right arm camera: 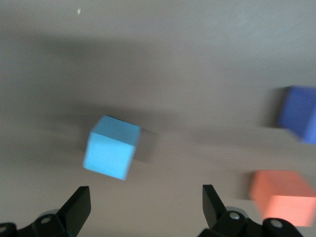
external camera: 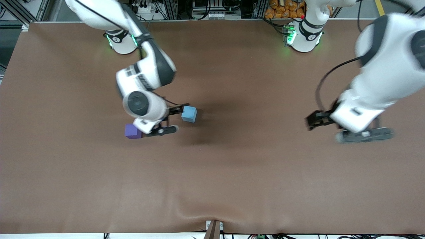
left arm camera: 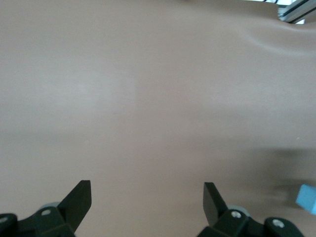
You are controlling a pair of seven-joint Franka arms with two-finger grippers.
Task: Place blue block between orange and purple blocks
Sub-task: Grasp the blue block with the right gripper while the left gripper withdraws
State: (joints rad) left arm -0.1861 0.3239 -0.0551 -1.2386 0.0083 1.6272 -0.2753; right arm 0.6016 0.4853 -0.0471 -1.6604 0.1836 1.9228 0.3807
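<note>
The blue block (external camera: 189,114) sits on the brown table just off my right gripper's (external camera: 179,118) fingertips, not between them. The right wrist view shows the blue block (right arm camera: 111,147) ahead of the open, empty right gripper (right arm camera: 145,205), nearer one finger. The purple block (external camera: 132,131) lies beside the right wrist, toward the right arm's end. The orange block (right arm camera: 281,196) shows only in the right wrist view, next to the purple block (right arm camera: 298,113); the right arm hides it in the front view. My left gripper (external camera: 327,129) is open and empty over bare table at the left arm's end.
The brown cloth (external camera: 232,172) covers the whole table. A small bracket (external camera: 214,229) sits at the table edge nearest the front camera. The blue block also shows at the edge of the left wrist view (left arm camera: 307,197), off to one side of the left gripper (left arm camera: 147,200).
</note>
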